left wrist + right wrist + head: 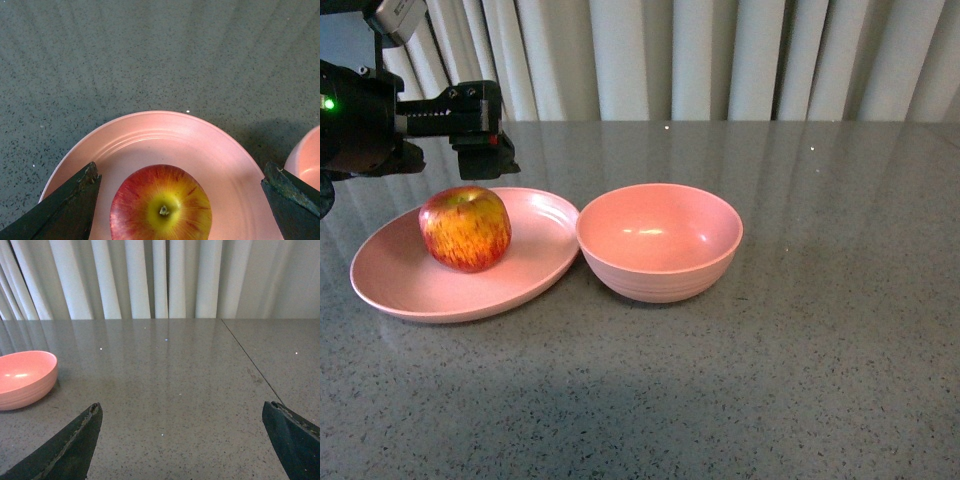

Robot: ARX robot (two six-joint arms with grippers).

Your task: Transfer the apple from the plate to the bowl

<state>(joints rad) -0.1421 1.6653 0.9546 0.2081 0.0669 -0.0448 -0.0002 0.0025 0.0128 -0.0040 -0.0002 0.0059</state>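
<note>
A red apple (465, 228) with yellow streaks rests on the wide pink plate (400, 295) at the table's left. The deeper pink bowl (660, 240) stands just to the plate's right, its wall touching the plate's rim. My left gripper (483, 148) hovers above and behind the apple, open. In the left wrist view the apple (161, 207) lies between the spread fingers (75, 200), stem dimple up, on the plate (210, 145), with the left gripper (181, 170) clear of it. My right gripper (182, 407) is open over bare table, the bowl (25, 377) off to one side.
The grey speckled tabletop (800, 350) stretches to the right of the bowl and in front of both dishes. White curtains (720, 60) hang behind the table's far edge. A thin seam (250, 360) runs across the table in the right wrist view.
</note>
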